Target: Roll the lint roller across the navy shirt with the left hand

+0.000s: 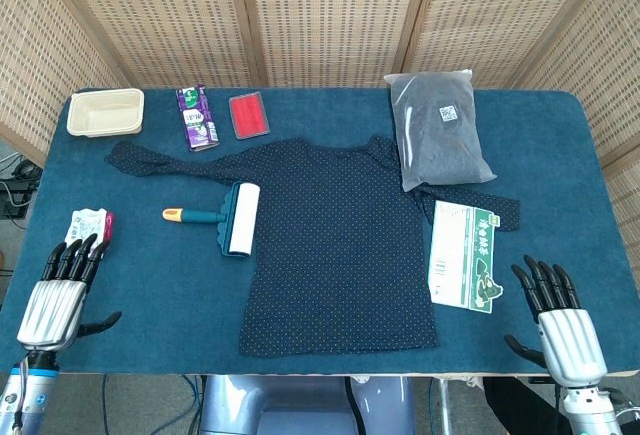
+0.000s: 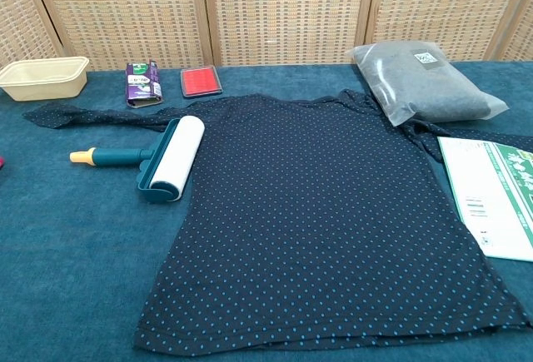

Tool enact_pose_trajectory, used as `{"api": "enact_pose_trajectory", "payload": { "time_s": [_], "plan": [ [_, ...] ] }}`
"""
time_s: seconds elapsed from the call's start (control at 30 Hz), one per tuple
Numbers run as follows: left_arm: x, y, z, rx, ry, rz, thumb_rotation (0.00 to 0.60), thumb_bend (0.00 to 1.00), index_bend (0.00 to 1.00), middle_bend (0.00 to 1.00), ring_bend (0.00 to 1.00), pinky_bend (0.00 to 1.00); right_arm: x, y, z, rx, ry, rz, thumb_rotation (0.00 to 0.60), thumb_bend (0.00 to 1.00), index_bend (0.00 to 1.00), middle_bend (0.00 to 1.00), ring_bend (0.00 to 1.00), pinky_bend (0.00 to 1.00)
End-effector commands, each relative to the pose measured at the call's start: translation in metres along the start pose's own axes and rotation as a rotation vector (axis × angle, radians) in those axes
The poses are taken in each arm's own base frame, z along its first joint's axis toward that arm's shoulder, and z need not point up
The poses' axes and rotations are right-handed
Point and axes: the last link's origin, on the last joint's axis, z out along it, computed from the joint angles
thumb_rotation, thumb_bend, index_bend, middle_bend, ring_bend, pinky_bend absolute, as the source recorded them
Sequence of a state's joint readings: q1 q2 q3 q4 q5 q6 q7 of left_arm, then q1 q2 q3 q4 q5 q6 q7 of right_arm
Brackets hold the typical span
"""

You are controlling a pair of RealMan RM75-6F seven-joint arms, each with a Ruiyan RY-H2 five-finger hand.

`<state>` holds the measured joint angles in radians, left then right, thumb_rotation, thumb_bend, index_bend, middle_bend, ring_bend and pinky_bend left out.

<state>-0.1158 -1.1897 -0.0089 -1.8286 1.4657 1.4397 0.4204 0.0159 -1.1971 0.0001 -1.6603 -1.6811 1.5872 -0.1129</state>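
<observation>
The navy dotted shirt (image 1: 335, 240) (image 2: 321, 212) lies flat in the middle of the blue table. A lint roller (image 1: 228, 218) (image 2: 158, 161) with a teal handle, a yellow tip and a white roll rests at the shirt's left edge, its roll partly on the fabric. My left hand (image 1: 60, 293) hovers open at the near left corner, well apart from the roller. At the near right corner my right hand (image 1: 556, 317) is open and holds nothing. The chest view shows neither hand.
A beige tray (image 1: 105, 111), a purple packet (image 1: 197, 116) and a red pad (image 1: 248, 115) line the back left. A grey bag (image 1: 438, 139) and a green-white leaflet (image 1: 463, 255) lie on the right. A small wrapper (image 1: 88, 225) sits by my left hand.
</observation>
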Motion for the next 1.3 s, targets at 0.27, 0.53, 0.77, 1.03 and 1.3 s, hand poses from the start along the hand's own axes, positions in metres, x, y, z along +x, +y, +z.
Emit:
{"api": "enact_pose_trajectory", "payload": {
  "time_s": [0.27, 0.53, 0.77, 1.03, 1.3],
  "plan": [
    [0.000, 0.001, 0.000, 0.005, 0.010, 0.012, 0.600, 0.00, 0.00, 0.00, 0.00, 0.00, 0.002, 0.001, 0.000, -0.001, 0.009, 0.004, 0.600, 0.11, 0.00, 0.00, 0.00, 0.00],
    [0.000, 0.002, 0.000, 0.006, 0.009, 0.019, 0.600, 0.00, 0.00, 0.00, 0.00, 0.00, 0.003, 0.002, -0.001, -0.005, 0.011, 0.009, 0.600, 0.11, 0.00, 0.00, 0.00, 0.00],
    [0.006, 0.001, 0.015, 0.005, 0.010, 0.045, 0.600, 0.00, 0.00, 0.00, 0.00, 0.00, 0.004, 0.005, 0.001, -0.017, 0.013, 0.014, 0.600, 0.11, 0.00, 0.00, 0.00, 0.00],
    [0.033, -0.001, 0.080, 0.010, 0.016, 0.119, 0.600, 0.00, 0.00, 0.00, 0.00, 0.04, 0.006, 0.009, 0.003, -0.032, 0.024, 0.012, 0.600, 0.11, 0.00, 0.00, 0.00, 0.00],
    [0.027, 0.006, 0.139, -0.009, -0.078, 0.088, 0.600, 0.02, 0.00, 0.36, 0.40, 0.53, 0.000, 0.015, 0.008, -0.057, 0.010, -0.004, 0.600, 0.11, 0.00, 0.00, 0.00, 0.00]
  ]
}}
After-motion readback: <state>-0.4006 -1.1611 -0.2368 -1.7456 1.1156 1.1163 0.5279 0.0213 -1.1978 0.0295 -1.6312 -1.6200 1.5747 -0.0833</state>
